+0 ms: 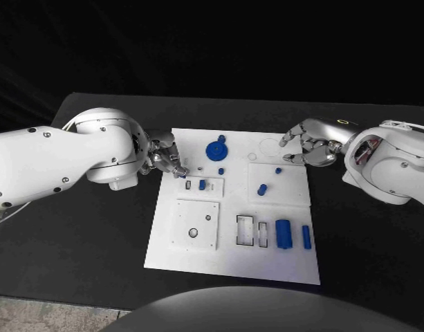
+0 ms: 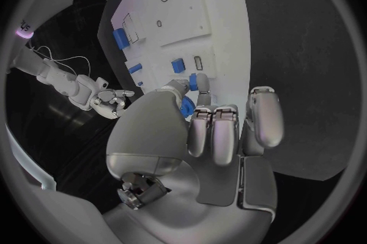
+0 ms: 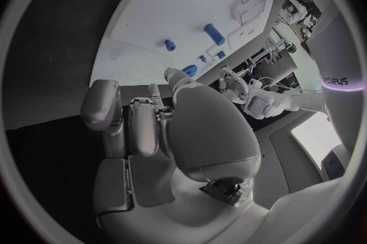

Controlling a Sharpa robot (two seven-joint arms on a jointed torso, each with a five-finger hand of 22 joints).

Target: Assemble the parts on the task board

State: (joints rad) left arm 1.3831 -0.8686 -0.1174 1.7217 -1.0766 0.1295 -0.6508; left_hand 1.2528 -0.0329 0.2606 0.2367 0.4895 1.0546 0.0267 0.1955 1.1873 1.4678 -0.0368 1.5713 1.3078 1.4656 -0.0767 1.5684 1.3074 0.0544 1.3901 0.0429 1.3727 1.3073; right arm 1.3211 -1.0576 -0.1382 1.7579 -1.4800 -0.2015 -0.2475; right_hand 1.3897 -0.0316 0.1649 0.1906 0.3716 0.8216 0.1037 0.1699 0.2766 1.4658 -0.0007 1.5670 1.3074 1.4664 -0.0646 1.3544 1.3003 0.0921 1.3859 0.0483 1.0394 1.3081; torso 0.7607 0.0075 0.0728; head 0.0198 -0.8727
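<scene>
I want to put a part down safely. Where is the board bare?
The task board is bare along its near edge, below the big blue cylinder. It is crowded between the left hand and the blue gear.

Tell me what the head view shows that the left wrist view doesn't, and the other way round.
Head view: the bulky white left arm, and the round blue disc in full. Left wrist view: a blue patch by the thumb of the silver left hand; whether it is held, I cannot tell. Both: the white task board, the large blue cylinder and the silver right hand.
</scene>
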